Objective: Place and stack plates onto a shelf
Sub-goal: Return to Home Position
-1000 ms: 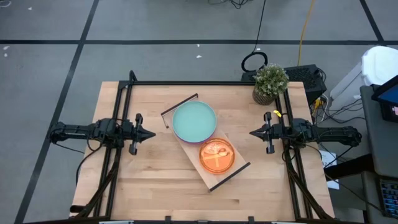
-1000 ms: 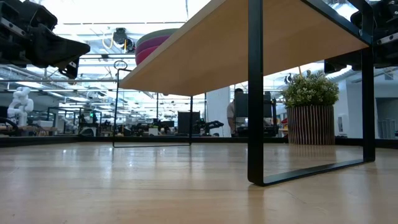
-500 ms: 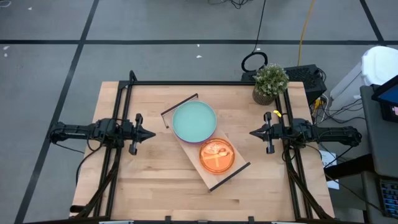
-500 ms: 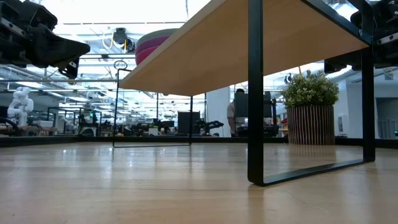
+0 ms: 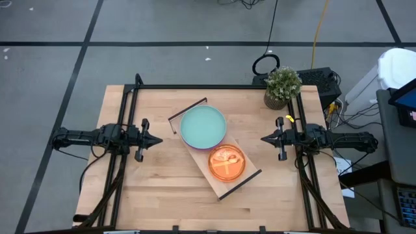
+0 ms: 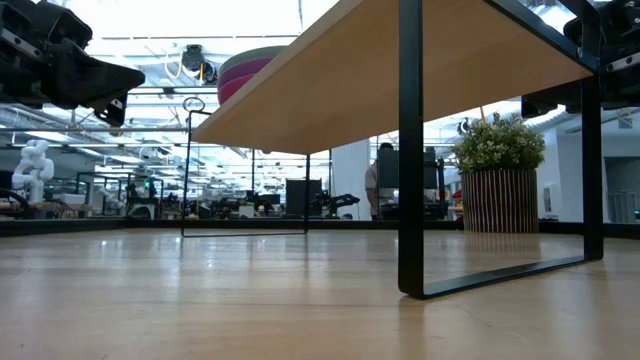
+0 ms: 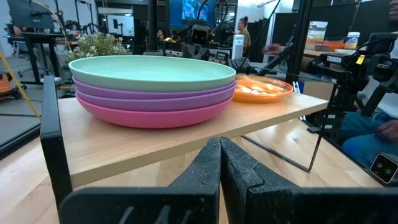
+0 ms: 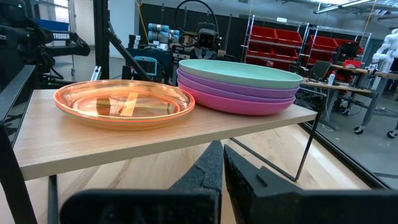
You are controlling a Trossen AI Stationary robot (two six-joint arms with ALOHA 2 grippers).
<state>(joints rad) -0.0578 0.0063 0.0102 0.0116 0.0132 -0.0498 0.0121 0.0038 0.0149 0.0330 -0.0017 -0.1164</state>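
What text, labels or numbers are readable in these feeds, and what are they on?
None can be read.
Pale strip on the right arm: lettering too blurred to read.
Pale strip on the left arm: lettering too blurred to read.
Plates and shelf: no markings seen.

No legible text, labels, brands or numbers in any view.

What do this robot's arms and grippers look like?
The left arm and right arm are matte black, slim and jointed. The left gripper and right gripper taper to a point. Up close, the fingers are dark with a rough, pebbled surface. A small yellow piece sits by the right wrist.
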